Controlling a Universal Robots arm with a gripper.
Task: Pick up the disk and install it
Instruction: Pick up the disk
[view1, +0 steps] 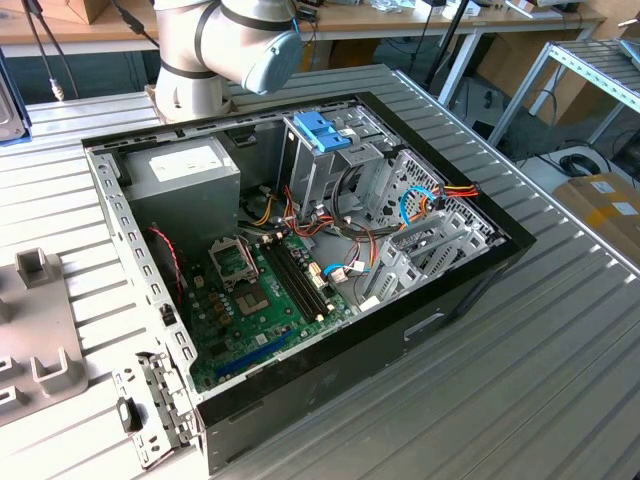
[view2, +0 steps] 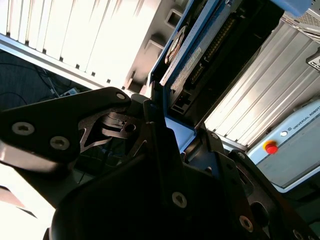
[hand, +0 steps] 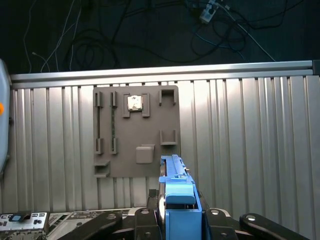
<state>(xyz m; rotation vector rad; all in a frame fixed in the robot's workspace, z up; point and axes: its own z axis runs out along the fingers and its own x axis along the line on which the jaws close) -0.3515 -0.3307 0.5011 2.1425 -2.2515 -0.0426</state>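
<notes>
In both wrist views my gripper (hand: 176, 212) (view2: 176, 131) is shut on the disk. The disk (hand: 175, 192) stands on edge between the black fingers (hand: 150, 200), its blue carrier frame towards the camera. In the second wrist view the disk (view2: 197, 57) reaches away from the fingers, showing its blue frame, grey edge and dark connector side. It hangs in the air above the ribbed metal table (hand: 240, 130). The arm (view1: 225, 45) rises at the back of the exterior view, behind the open computer case (view1: 300, 250).
Inside the case are a metal drive cage with a blue handle (view1: 322, 130), a grey power-supply box (view1: 185, 165), a green motherboard (view1: 260, 295) and loose cables (view1: 420, 205). A grey fixture plate (hand: 136, 131) (view1: 40, 330) lies on the table. Beyond the table edge (hand: 160, 71) are floor cables.
</notes>
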